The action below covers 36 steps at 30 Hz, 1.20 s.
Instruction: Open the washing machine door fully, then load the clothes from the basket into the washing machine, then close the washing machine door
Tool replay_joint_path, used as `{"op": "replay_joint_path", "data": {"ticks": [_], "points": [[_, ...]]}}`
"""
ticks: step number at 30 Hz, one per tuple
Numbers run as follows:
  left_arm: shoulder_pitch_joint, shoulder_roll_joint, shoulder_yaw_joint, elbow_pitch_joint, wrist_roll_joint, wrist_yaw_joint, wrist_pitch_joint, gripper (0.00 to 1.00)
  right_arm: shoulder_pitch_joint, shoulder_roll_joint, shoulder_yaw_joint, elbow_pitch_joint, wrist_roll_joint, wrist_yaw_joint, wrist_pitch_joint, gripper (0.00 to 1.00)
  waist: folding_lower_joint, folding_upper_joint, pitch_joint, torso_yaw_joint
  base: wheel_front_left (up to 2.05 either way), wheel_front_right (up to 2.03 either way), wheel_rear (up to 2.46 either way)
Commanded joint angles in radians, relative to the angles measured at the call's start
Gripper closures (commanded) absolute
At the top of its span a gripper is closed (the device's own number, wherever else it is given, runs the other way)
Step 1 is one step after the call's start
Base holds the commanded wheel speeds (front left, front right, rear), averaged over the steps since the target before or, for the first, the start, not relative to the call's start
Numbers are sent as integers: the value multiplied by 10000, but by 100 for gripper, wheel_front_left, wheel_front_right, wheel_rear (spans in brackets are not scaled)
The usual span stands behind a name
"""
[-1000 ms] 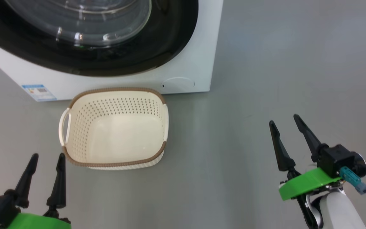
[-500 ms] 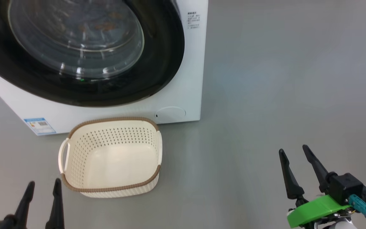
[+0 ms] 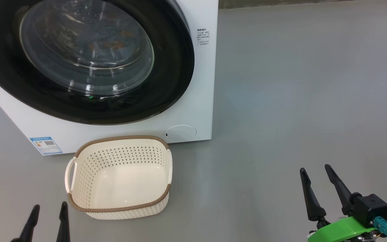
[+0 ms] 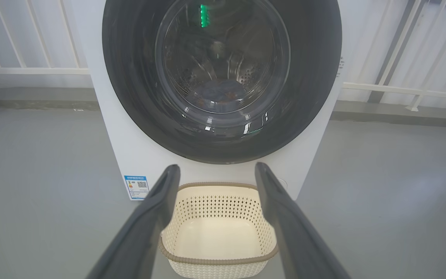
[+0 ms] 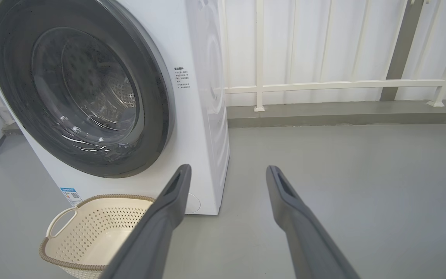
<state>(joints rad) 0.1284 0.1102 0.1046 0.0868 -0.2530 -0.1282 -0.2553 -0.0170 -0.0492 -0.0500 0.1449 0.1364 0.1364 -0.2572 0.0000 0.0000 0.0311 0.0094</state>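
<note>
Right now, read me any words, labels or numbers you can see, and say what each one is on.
Blue label, low on the washer front: too small to read.
Black print, right of the door: too small to read.
No text is legible.

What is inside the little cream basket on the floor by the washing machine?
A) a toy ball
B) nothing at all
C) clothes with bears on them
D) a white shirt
B: the basket has a bare cream bottom with nothing on it, while the clothes lie in the drum behind the shut washing machine door.
</note>
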Motion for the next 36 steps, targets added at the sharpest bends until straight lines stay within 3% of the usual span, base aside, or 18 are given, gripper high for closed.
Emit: {"op": "replay_joint_path", "data": {"ticks": [1,36], "points": [[-150,106,363,-258,110,-25,-65,0,-12,-10,169,-236,57,-57,-46,0,0,0,-75,21,0,0,0],[50,-178,500,2,413,-25,-65,0,118,-10,-67,60,-336,-57,-46,0,0,0,-303,282,0,0,0]]}}
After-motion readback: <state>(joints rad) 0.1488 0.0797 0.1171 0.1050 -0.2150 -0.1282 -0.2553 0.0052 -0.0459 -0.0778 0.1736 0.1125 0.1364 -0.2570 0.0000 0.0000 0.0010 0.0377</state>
